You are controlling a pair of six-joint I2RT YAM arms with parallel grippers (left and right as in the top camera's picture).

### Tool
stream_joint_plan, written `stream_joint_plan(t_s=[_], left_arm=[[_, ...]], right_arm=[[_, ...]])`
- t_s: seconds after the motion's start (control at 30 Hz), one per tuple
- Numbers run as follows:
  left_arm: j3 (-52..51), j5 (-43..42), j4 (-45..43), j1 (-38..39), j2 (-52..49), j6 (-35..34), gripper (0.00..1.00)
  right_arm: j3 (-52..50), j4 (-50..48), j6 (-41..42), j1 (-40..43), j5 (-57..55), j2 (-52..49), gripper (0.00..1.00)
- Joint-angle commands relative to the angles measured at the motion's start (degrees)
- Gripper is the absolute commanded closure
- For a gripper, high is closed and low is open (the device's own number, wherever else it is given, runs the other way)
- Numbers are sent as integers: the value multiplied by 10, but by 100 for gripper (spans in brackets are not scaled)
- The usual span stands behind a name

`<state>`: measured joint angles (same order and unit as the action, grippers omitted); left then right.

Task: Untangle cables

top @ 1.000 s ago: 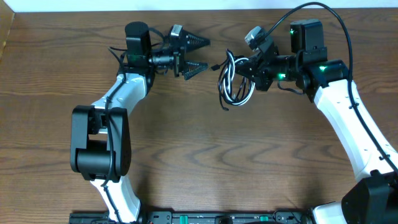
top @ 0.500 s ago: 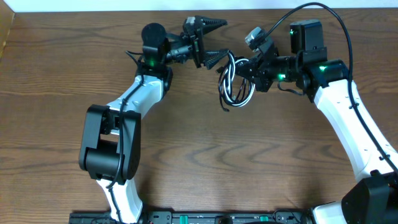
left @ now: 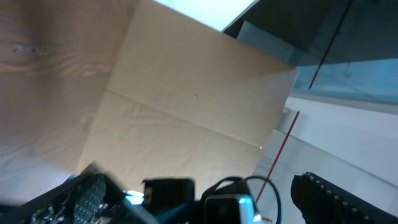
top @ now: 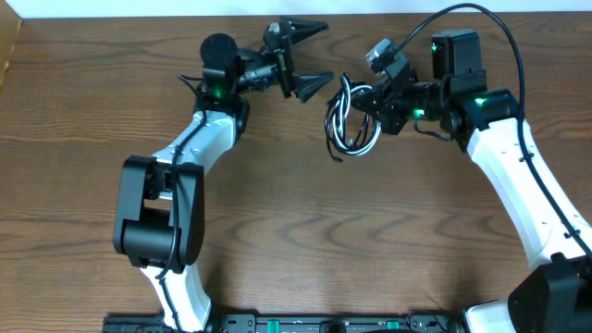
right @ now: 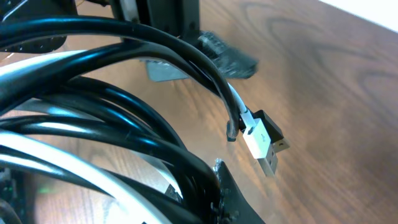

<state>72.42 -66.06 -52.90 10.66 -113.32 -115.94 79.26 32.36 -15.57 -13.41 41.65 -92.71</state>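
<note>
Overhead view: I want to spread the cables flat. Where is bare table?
Bare table lies between left arm and right arm, below the cable coil. Crowded at top, where the left gripper faces the coil in the right gripper.

Both arms point(top: 518, 185) have white links, black joints point(top: 153, 217), toothed black jaws, green lights point(top: 480, 102).

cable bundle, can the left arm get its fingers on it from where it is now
Probably yes. The left fingers are open and sit close beside the cable bundle, with only bare table between. The right fingers grip the bundle's far side, leaving its near loops free.
</note>
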Motion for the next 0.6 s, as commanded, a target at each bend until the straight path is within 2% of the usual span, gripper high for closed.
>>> stream_joint_plan(t_s=[0.0,0.4,0.57], left_arm=[[6,-45,-3,-7,0,-37,0],[6,-42,-3,6,29,-37,0],[6,-42,-3,20,33,-37,0]], right_arm=[[3,-22,5,-1,7,16,99],[2,-31,-21,-8,7,4,99],[2,-34,-72,-21,-3,-5,99]])
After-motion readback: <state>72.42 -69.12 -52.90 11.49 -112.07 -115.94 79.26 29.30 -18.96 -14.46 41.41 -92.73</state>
